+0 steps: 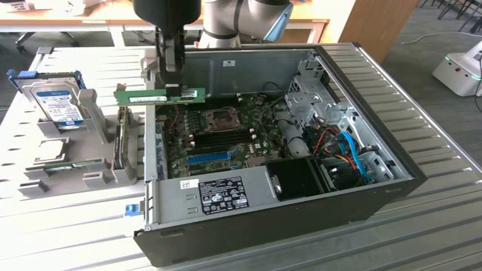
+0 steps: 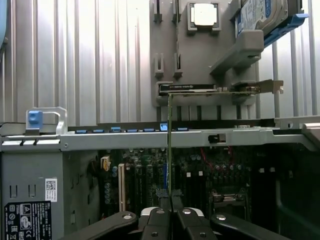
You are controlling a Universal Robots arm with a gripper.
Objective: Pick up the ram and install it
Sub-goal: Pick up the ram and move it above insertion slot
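My gripper [image 1: 175, 87] is shut on the ram [image 1: 143, 97], a long thin green stick with a white label. It holds the stick level in the air, above the left wall of the open computer case [image 1: 391, 186]. The free end of the ram points toward the exterior view's left. In the wrist view the ram [image 2: 169, 145] shows edge-on as a thin line running out from my gripper [image 2: 170, 202], above the motherboard [image 2: 200, 170]. The motherboard [image 1: 226, 132] lies flat inside the case, with dark memory slots [image 1: 222, 136] just below the CPU socket [image 1: 223, 117].
A grey parts holder [image 1: 90, 175] stands to the exterior view's left of the case. It carries a hard drive [image 1: 60, 104], a chip [image 1: 49, 151], another green stick [image 1: 71, 166] and an upright dark expansion card [image 1: 121, 144]. A blue slot [image 1: 207, 157] and cables [image 1: 350, 149] lie inside the case.
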